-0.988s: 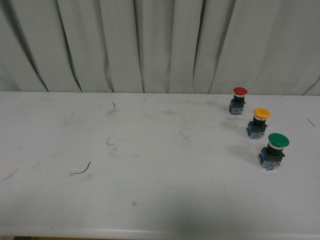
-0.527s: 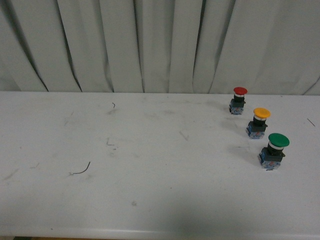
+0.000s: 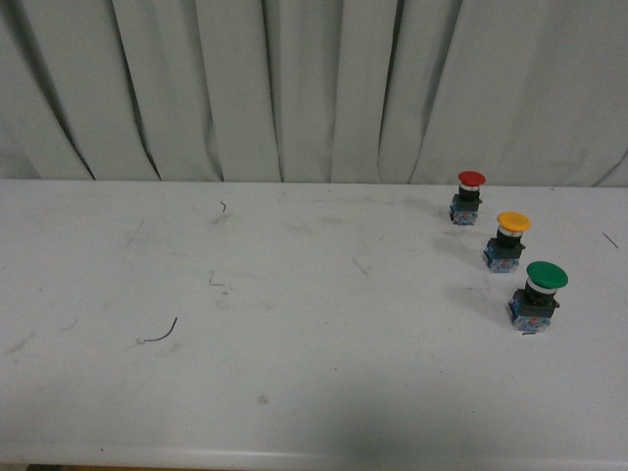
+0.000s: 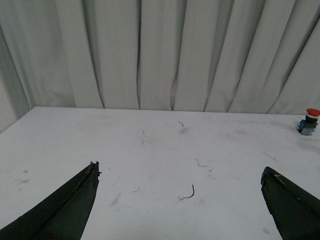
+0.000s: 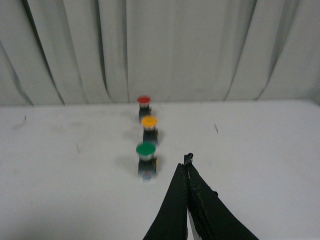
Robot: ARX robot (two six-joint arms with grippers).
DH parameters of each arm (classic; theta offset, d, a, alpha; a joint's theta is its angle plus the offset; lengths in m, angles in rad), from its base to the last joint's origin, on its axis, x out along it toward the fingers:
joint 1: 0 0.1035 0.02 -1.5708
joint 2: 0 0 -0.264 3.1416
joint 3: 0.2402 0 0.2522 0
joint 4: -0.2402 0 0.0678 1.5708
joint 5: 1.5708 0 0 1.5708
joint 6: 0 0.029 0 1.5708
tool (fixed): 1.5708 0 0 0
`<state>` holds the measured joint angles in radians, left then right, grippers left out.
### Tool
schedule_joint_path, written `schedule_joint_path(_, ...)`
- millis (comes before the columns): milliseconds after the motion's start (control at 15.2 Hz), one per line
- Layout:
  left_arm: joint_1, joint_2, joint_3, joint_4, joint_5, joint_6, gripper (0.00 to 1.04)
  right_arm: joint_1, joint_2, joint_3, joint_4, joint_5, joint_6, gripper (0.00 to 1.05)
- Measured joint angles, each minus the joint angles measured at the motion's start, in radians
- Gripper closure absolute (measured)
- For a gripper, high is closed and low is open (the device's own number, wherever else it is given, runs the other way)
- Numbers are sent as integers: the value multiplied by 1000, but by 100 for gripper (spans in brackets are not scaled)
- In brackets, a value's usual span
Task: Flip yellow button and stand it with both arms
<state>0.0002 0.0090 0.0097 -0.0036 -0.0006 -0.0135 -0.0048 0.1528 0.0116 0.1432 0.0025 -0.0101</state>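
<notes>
The yellow button (image 3: 510, 240) stands upright on its blue base at the right of the white table (image 3: 294, 373), between a red-capped switch (image 3: 469, 196) and a larger green-capped switch (image 3: 537, 294). It also shows in the right wrist view (image 5: 149, 128). Neither arm shows in the front view. My left gripper (image 4: 182, 172) is open and empty above the table's left part, far from the button. My right gripper (image 5: 187, 159) is shut and empty, high above table level and well short of the green-capped switch (image 5: 146, 159).
A grey curtain (image 3: 294, 88) hangs behind the table. A small dark wire scrap (image 3: 162, 334) lies on the left part of the table and shows in the left wrist view (image 4: 189, 193). The table's front edge (image 3: 294, 456) runs along the bottom.
</notes>
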Motion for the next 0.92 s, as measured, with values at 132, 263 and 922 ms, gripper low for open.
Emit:
schedule_joint_path(132,0,0,0,-1,1,0,7,0,-150,1,-126,-3,1,103)
schedule_joint_path(263,0,0,0,0,0,0,7,0,-148,0,-149,-2,2,103)
schedule_joint_path(922,0,0,0,0,0,0,7,0,-149,0,-146,-2,3,7)
